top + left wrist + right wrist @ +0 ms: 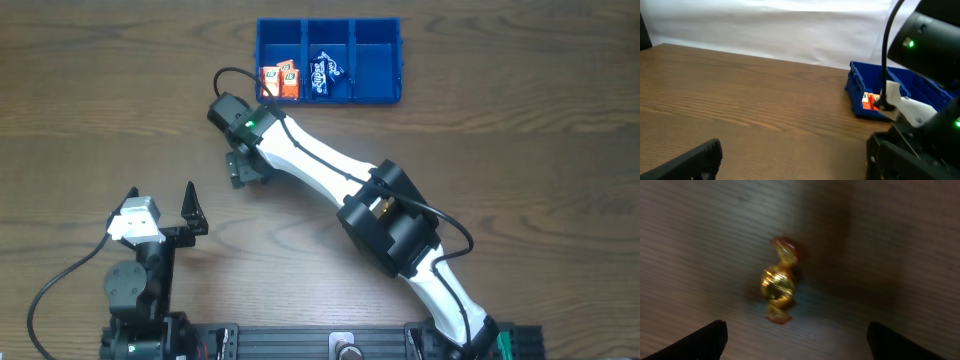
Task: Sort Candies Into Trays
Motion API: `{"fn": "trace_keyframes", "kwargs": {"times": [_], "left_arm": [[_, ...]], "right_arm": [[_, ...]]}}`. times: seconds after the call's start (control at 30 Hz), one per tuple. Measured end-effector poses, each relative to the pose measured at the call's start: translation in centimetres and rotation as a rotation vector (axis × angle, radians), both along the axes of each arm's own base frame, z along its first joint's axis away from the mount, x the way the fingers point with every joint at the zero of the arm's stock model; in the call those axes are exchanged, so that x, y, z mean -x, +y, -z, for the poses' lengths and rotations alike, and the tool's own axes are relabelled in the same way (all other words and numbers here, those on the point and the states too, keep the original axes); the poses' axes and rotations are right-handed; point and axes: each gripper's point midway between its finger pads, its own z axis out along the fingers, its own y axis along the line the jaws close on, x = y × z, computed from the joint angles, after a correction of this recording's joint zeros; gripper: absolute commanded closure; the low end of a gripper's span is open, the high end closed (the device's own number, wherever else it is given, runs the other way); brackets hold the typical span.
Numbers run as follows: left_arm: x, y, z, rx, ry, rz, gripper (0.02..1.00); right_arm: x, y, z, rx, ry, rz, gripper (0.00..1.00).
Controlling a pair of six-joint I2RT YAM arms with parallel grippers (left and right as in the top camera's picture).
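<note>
Right claw (795, 332) hangs wide open over a gold candy (777, 282) on the counter (690, 230); left claw (160, 193) gapes empty.

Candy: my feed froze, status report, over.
Right pincer open over gold candy. Left pincer open, near its base. Nothing blocking the tray.
</note>
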Motion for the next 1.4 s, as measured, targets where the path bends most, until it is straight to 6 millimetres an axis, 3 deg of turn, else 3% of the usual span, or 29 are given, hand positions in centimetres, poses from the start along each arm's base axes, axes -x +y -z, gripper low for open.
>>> {"fn": "trace_keyframes", "kwargs": {"times": [0.2, 0.37, 0.53, 0.83, 0.9, 1.13, 1.4], "left_arm": [[0.0, 0.0, 0.0, 0.0, 0.0, 0.0, 0.023], [0.0, 0.0, 0.0, 0.0, 0.0, 0.0, 0.02], [0.0, 0.0, 0.0, 0.0, 0.0, 0.0, 0.02], [0.0, 0.0, 0.0, 0.0, 0.0, 0.0, 0.023], [0.0, 0.0, 0.0, 0.0, 0.0, 0.0, 0.02], [0.0, 0.0, 0.0, 0.0, 0.0, 0.0, 0.02], [0.0, 0.0, 0.0, 0.0, 0.0, 0.0, 0.023]], "right_arm": [[-1.2, 1.7, -1.0, -0.032, -0.013, 0.05, 0.117], [-1.6, 1.7, 0.8, 0.009, 0.011, 0.125, 0.117], [-1.5, 1.3, 1.2, 0.024, 0.022, 0.171, 0.132], [-1.6, 1.3, 1.2, 0.023, 0.02, 0.208, 0.297], [-1.6, 1.2, 1.2, 0.024, 0.022, 0.214, 0.373], [-1.7, 1.0, 1.9, 0.036, 0.03, 0.224, 0.443], [-1.9, 0.9, 2.0, 0.04, 0.026, 0.229, 0.68]]}}
